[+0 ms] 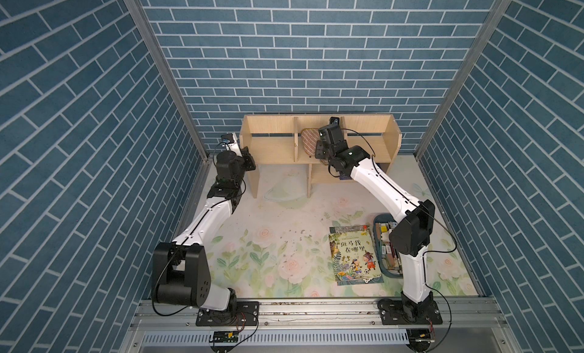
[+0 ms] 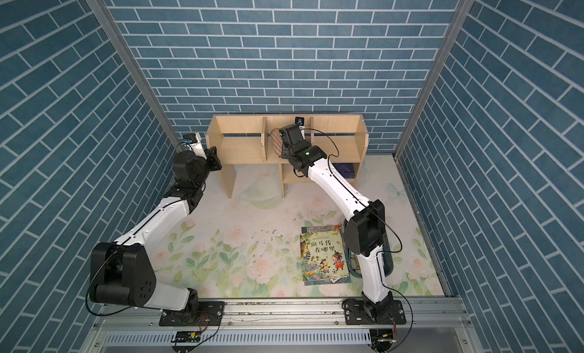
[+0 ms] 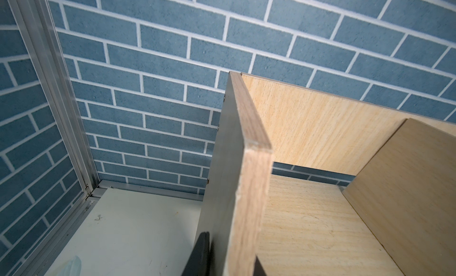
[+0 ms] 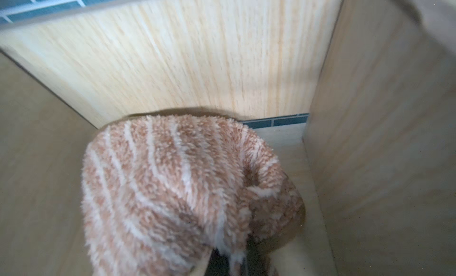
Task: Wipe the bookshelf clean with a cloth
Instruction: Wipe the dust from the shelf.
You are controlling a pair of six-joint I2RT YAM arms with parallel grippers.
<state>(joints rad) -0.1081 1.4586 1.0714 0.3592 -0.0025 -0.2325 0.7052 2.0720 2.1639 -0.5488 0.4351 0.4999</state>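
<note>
Tabletop [image 1: 268, 266]: floral sheet. Bookshelf stands at far end by brick wall [image 1: 284, 51]. Dark crumbs [image 1: 295, 239] scattered mid-way.
Bookshelf [image 1: 268, 124]: light wood, 3 bays up top, upright. Outer bays look bare; can't tell which are wiped.
Mid bay [image 1: 316, 124]: where I'm working. Step, I reckon: wiping inside it. Approx mid-task, w/ outer bays & lower shelf prob. left to do.
Book [image 1: 352, 255]: flat on tabletop toward R side, well apart from bookshelf, not involved.
Cloth [image 4: 172, 176]: fluffy tan-pink w/ white stripes, bunched inside mid bay. Seems to rest on bay floor, just beside the L divider [image 1: 295, 136] in both top views.
L fingers [image 3: 199, 252]: one each side of bookshelf's outer side wall [image 3: 246, 188], look pressed onto it. Bracing the unit, I'd say.
R fingers [image 4: 217, 265]: closed tight, pinching cloth's edge; rest of cloth flops fwd past them.
Next for R fingers: drag cloth along bay floor & up the walls w/ light press, wrist clear of dividers. L fingers must hold firm so bookshelf doesn't slide.
</note>
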